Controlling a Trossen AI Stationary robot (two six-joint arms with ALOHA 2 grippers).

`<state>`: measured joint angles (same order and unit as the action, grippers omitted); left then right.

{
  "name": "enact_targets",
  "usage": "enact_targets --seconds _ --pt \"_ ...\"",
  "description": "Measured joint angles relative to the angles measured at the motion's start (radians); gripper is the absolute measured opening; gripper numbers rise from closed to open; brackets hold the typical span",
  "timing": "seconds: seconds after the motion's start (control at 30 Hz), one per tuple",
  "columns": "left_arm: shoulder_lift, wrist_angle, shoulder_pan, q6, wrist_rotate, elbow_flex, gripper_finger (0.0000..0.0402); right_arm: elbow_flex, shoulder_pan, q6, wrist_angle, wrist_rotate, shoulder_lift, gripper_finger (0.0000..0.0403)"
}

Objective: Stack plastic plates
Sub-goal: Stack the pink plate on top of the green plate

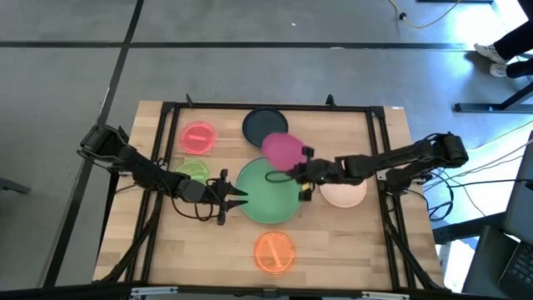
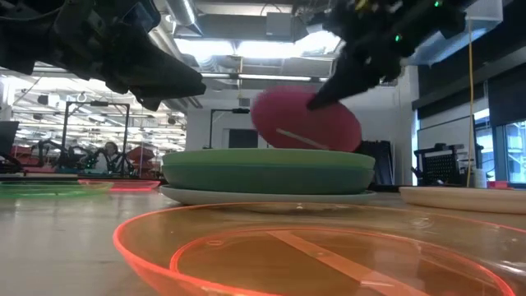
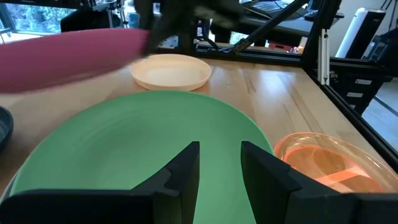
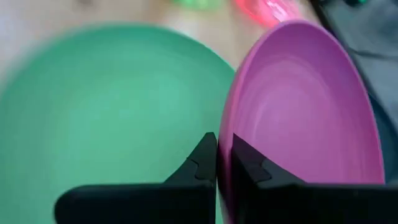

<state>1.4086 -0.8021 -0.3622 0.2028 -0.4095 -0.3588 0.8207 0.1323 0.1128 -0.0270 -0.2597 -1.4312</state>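
Note:
A magenta plate (image 1: 281,148) hangs tilted in the air over the far edge of a stack topped by a large green plate (image 1: 268,193). In the low view a pale plate (image 2: 267,196) lies at the bottom of that stack. My right gripper (image 1: 294,172) is shut on the magenta plate. My left gripper (image 1: 240,197) is open, at the green plate's left rim (image 3: 155,205), with its fingers over that rim. The navy (image 1: 265,123), red-pink (image 1: 197,136), lime (image 1: 193,171), peach (image 1: 343,193) and orange (image 1: 273,252) plates lie flat on the table. My right gripper pinches the magenta plate by its rim (image 4: 226,118), one finger (image 4: 252,168) on the hollow inner side and the other on the outer side. It comes from the table's right. The plate is lifted clear and tilted, seen in the low view (image 2: 306,122) above the green plate.
A black frame (image 1: 171,112) runs along the table's edges. The orange plate lies near the near edge, the peach plate right of the stack under my right arm. Bare wood (image 1: 350,242) shows at the near right and near left.

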Motion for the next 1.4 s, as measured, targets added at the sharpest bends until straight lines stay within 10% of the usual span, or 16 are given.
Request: enact_targets --seconds 0.53,1.1,1.4 --pt "0.000 -0.019 0.002 -0.002 -0.005 0.000 0.0110 0.002 0.106 0.000 0.113 0.207 -0.091 0.0017" --pt "0.000 -0.020 0.001 0.005 -0.025 0.000 0.0110 0.002 0.103 -0.034 0.200 0.200 -0.235 0.0017" --pt "0.000 -0.021 0.001 0.006 -0.026 0.000 0.0110 0.002 0.103 -0.038 0.198 0.191 -0.236 0.0097"
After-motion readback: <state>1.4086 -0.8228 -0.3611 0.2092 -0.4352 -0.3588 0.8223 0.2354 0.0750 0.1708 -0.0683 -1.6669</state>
